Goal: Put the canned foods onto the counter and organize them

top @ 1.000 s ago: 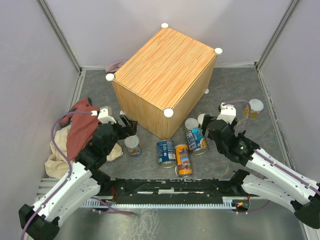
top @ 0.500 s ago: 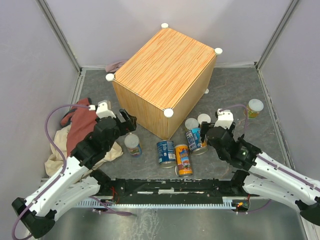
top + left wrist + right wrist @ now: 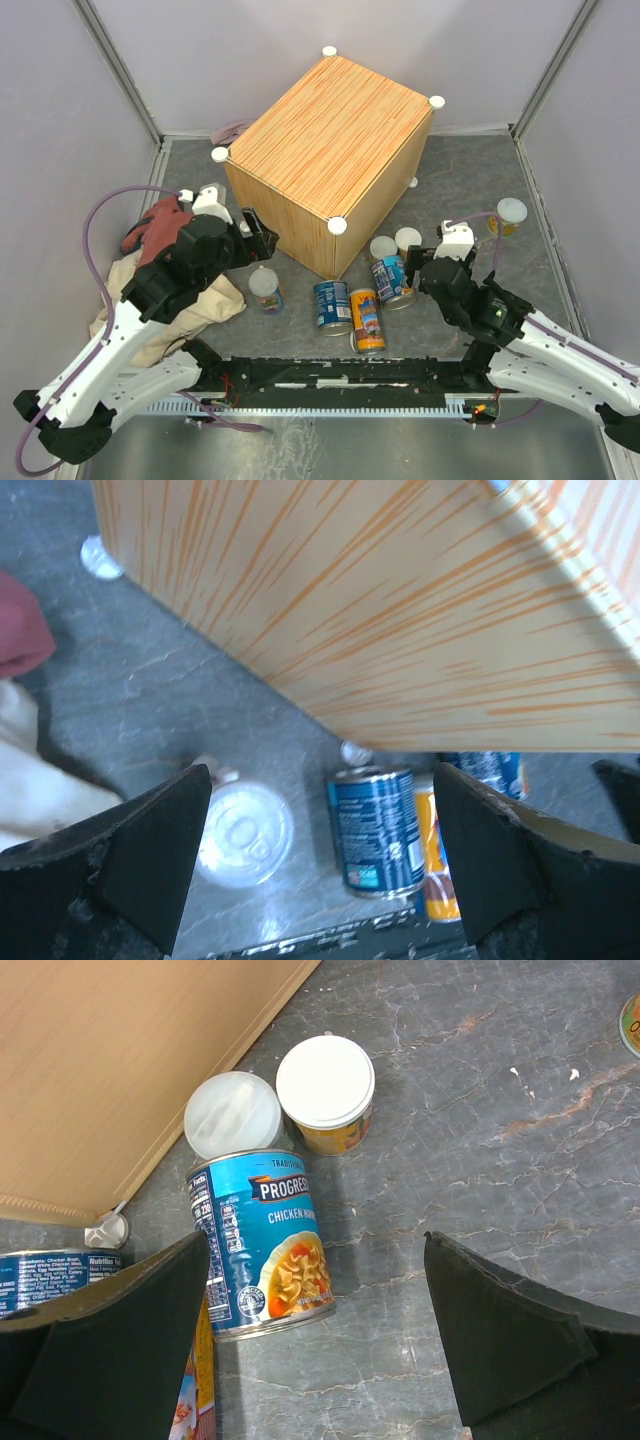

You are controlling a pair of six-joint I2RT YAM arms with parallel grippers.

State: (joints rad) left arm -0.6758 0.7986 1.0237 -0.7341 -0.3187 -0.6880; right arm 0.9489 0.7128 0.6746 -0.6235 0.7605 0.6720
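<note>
Gaping empty for a pickup, left gripper [image 3: 320,830] and right gripper [image 3: 315,1295] face cans [image 3: 331,303] at six o'clock of the counter [image 3: 330,130].

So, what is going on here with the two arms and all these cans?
Two robot arms are set to move cans onto the wooden box, but no can is on it yet. All seven are down on the grey table beside it. The left gripper hangs open above a pale-lidded can. The right gripper hangs open above a Progresso soup can. Neither holds anything.
</note>
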